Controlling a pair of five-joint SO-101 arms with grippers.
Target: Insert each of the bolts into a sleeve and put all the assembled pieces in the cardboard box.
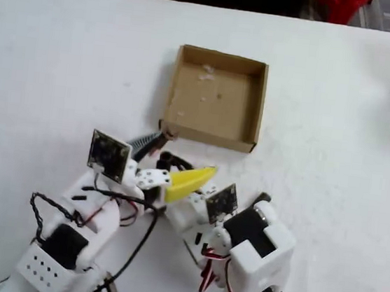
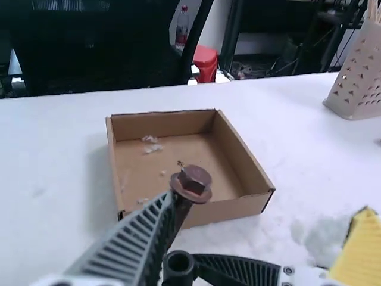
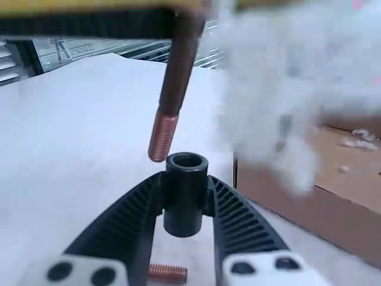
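- Bolt [image 3: 172, 89] is held in the air, shaft pointing down and threaded end just above and slightly to one side of the sleeve [image 3: 184, 202] mouth. It is not yet entered, and I cannot tell whether the two touch.
- Left tool [image 2: 178, 205] is clenched on the bolt just under its flanged head. The head stands above the fingertips, with the cardboard box [image 1: 210, 137] beyond it.
- Right tool [image 3: 184, 182] is clenched on the sleeve, a short dark tube held upright between the ribbed fingers with its open end up.
- Both tools meet over the counter [image 1: 63, 67], just in front of the near wall of the box and outside it.
- The box holds no assembled pieces. A few white scraps [image 2: 149, 143] lie on its floor.
- A second bolt [image 3: 168, 273] lies loose on the counter below the right tool, with its threaded end showing. I see no spare sleeve for it.
- Progress, as a judgement: early. Nothing is finished, and the first pairing is at the alignment step.
- Remaining:
  - Centre the thread over the bore.
  - Push the bolt in.
  - Carry the pair over the box wall and let go.
  - Repeat for the loose bolt and any others.
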